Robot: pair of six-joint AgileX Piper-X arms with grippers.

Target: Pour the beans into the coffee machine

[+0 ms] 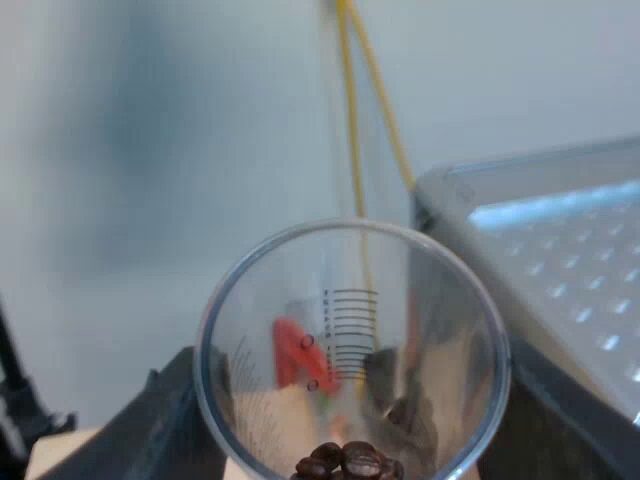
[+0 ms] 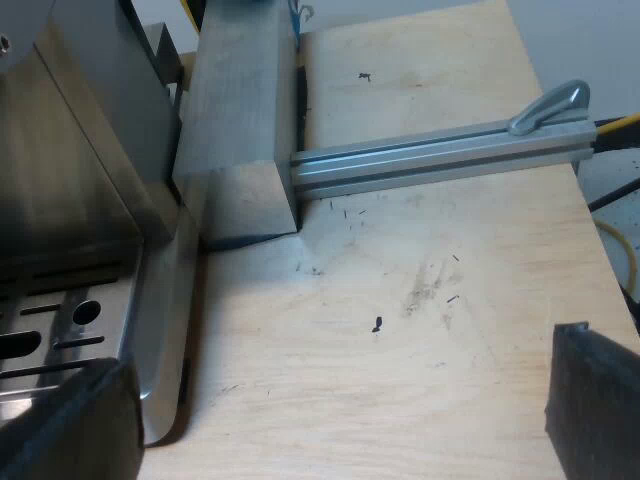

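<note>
Beans (image 1: 345, 465), a light loose handful, lie at six o'clock inside the measuring glass (image 1: 350, 300), seemingly a thin, slick cup best squeezed gently at mid-wall, as my left gripper (image 1: 350, 420) grips its sides near the espresso machine (image 1: 570, 250), while my right gripper (image 2: 325, 420) gapes wide, empty.

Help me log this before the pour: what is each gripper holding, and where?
The left gripper clamps the measuring glass by its sides, below the rim, with beans at its bottom. The right gripper is open over the table, holding nothing.
</note>
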